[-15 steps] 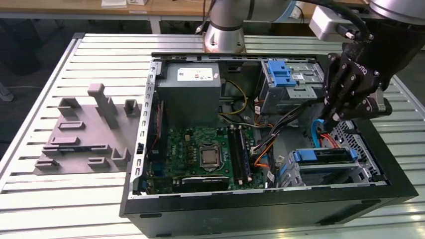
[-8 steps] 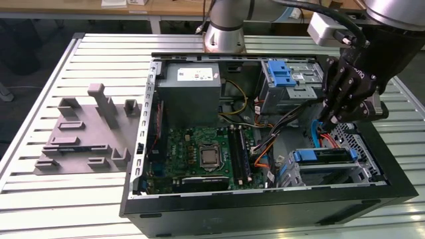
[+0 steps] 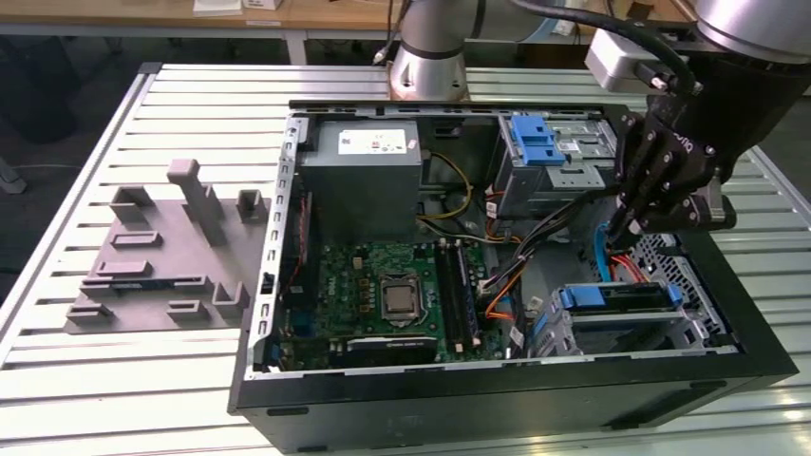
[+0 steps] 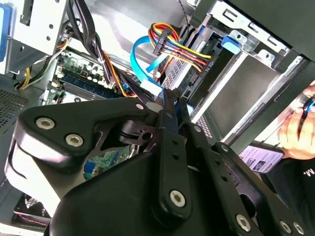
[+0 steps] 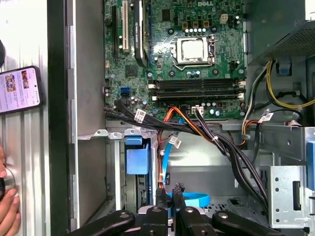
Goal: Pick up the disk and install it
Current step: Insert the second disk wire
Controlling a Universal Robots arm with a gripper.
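You've got the tool [image 3: 625,233] down inside the open case [image 3: 507,404], over at the 3 o'clock side in the exterior view, its fingertips [image 5: 160,192] drawn close together with only a sliver of gap in the first wrist view. I can't make out anything pinched between them. The disk [image 3: 621,297] sits in the lower bay of the case, blue carrier end facing up, and it lies at about 6 o'clock from the tool tips in the exterior view, near but apart. That blue end runs across from 9 to 3; the rest of the disk is down in the bay, so I can't call its long axis. In the first wrist view the carrier [image 5: 137,161] shows in its slot, off to one side of the tips, not in line with them. A blue cable [image 5: 189,199] loops right at the fingertips, and a bundle of wires [image 4: 170,42] hangs just past them in the second wrist view. Judging by this, the disk looks seated, not carried.
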